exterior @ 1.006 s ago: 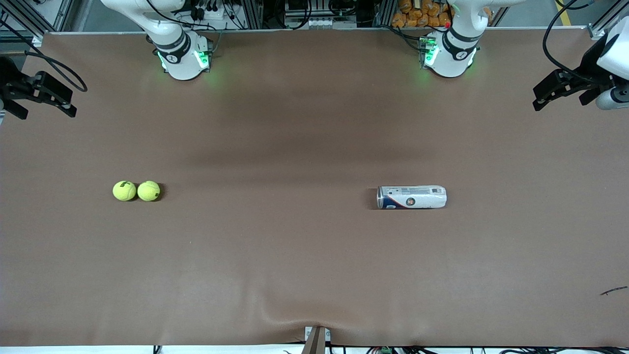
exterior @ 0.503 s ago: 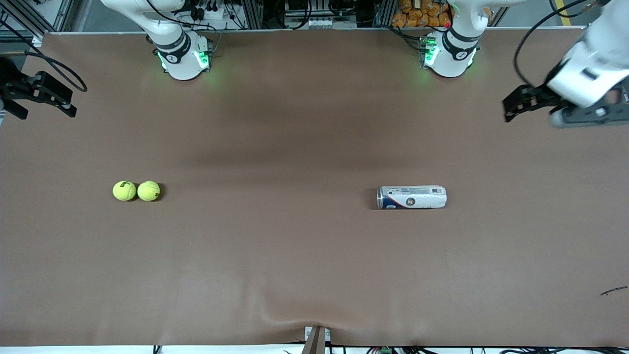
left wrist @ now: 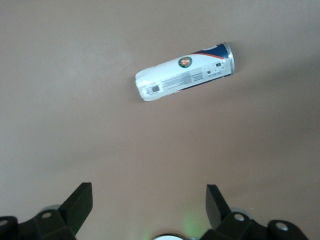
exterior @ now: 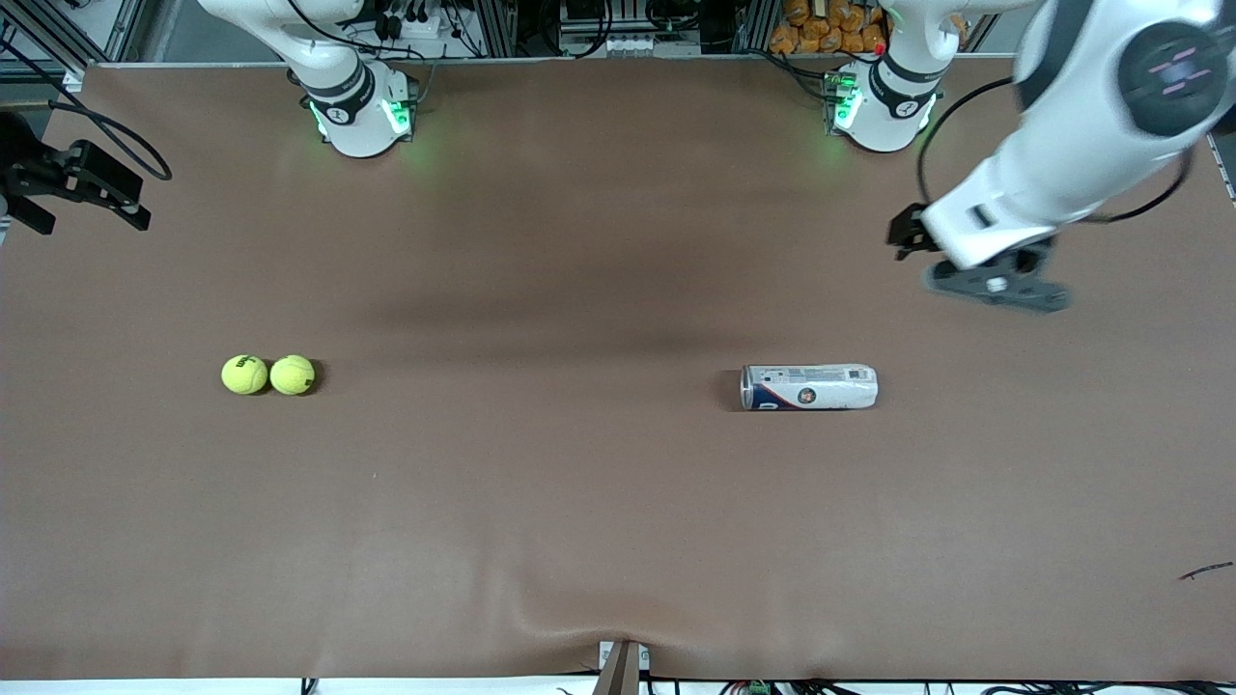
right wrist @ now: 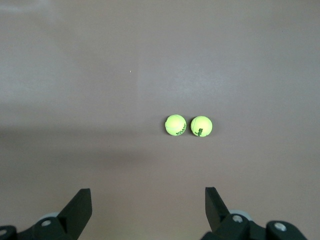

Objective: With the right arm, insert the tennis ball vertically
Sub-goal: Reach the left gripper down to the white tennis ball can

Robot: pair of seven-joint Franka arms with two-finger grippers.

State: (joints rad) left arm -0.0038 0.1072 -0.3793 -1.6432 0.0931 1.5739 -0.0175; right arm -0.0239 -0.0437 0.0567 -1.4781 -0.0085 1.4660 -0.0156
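Tennis balls [exterior: 244, 375] [exterior: 293, 375] nearly touch on our desk [exterior: 579, 502]; can [exterior: 809, 387] lies sideways. Left gripper [exterior: 908, 235] above desk, right gripper [exterior: 92, 179] waiting; fingers spread on both.

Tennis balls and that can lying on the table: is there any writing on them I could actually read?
Can: round emblem, barcode and rows of small print, all too small to read.
Tennis balls: dark brand lettering on each, too blurred to read.
No other text shows.

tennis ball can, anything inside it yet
The can lies on its side on the table; its opaque wall hides the inside. Both tennis balls sit outside it.
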